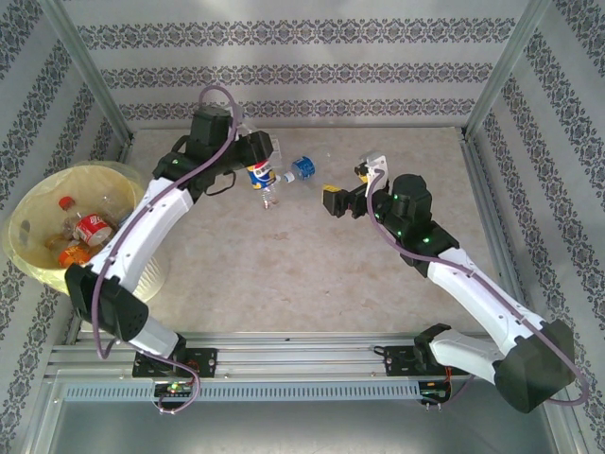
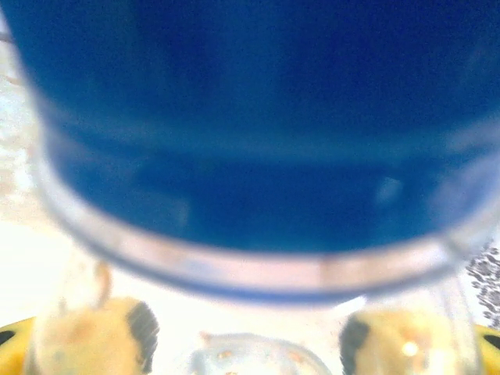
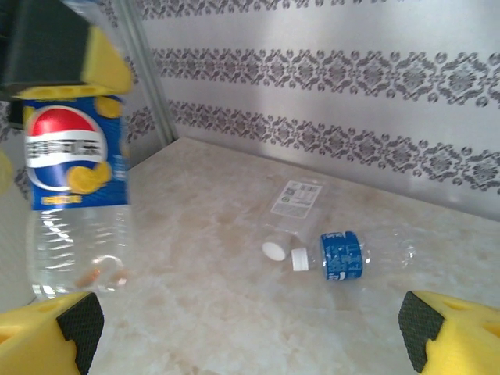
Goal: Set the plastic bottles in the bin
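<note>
Blue-labelled clear plastic bottle (image 1: 257, 178) hangs upper centre, clamped in the left claw (image 1: 256, 163); right claw (image 1: 348, 184) gapes wide. Round pale-yellow bin (image 1: 109, 172) waits far left, and thin plastic could slip mid-swing.

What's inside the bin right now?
A red-labelled bottle, an orange-labelled bottle and a red cap lie in the bin. The left arm crosses its right side and hides whatever lies beneath, so no full count.

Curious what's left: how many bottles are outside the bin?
3: one blue Pepsi bottle in the left hand, and two lying together on the table, a blue-labelled one and a clear one. Others may be hidden.
</note>
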Action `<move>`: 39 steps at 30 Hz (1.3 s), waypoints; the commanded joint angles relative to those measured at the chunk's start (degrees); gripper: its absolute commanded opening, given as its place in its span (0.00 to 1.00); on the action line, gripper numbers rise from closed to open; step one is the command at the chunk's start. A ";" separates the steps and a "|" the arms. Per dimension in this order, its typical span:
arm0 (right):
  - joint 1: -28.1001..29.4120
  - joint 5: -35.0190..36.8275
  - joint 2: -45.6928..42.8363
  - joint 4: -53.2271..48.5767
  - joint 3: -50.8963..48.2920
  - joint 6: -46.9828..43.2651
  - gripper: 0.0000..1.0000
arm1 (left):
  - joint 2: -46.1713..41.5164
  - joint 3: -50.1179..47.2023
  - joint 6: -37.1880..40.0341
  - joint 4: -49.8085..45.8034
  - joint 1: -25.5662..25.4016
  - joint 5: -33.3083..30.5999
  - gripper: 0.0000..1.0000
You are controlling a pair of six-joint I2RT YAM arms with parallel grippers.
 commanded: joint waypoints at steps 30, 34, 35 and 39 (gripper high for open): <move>-0.08 2.04 9.56 7.22 5.08 3.41 0.98 | -10.12 25.43 22.78 -39.05 3.12 -67.86 0.64; 0.49 1.31 10.61 6.53 6.24 3.12 0.98 | -11.63 24.22 22.72 -38.87 11.87 -65.81 0.64; 0.65 1.22 10.83 6.30 6.56 2.92 0.98 | -12.10 23.66 22.66 -38.94 15.14 -63.16 0.63; 1.24 1.75 11.52 5.02 7.83 2.08 0.98 | -12.54 22.30 22.73 -39.91 24.81 -57.69 0.63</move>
